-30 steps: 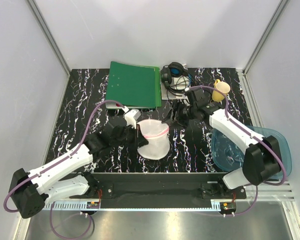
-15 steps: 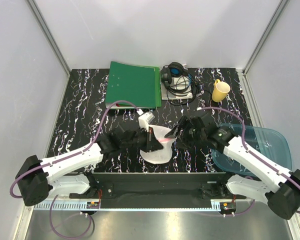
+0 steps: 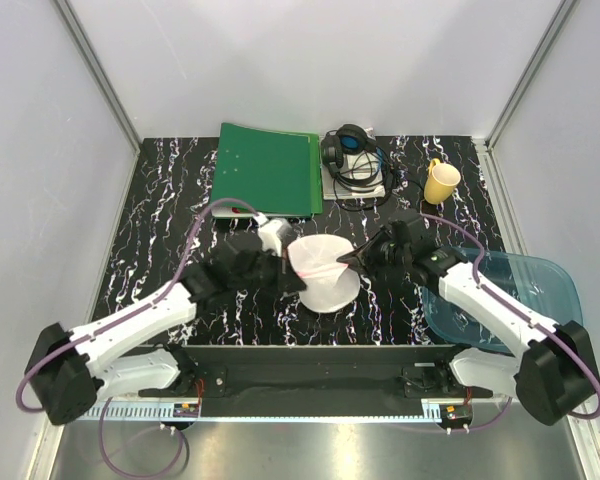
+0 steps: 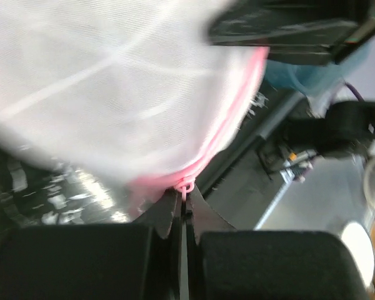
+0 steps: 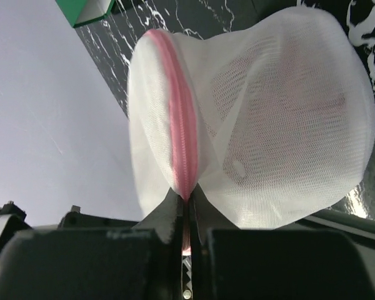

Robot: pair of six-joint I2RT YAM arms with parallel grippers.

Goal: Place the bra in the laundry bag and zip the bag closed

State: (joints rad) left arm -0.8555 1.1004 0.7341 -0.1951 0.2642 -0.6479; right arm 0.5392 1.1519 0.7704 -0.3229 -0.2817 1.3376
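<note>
The laundry bag (image 3: 325,275), white mesh with a pink zip edge, hangs stretched between my two grippers over the middle of the table. My left gripper (image 3: 290,280) is shut on the small pink zip pull loop (image 4: 185,187) at the bag's left side. My right gripper (image 3: 354,258) is shut on the pink zip band (image 5: 182,144) at the bag's right side, and the band runs straight up from its fingertips. The bra is hidden; only a dull reddish tint shows through the mesh (image 5: 287,100).
A green folder (image 3: 267,168) lies at the back, with black headphones (image 3: 352,155) and a yellow cup (image 3: 441,182) to its right. A translucent blue tray (image 3: 555,290) sits at the right edge, under the right arm.
My right gripper came in from the right and shut on the bag's zip edge. The bag has shifted a little to the right and back, and now hangs stretched between both grippers.
</note>
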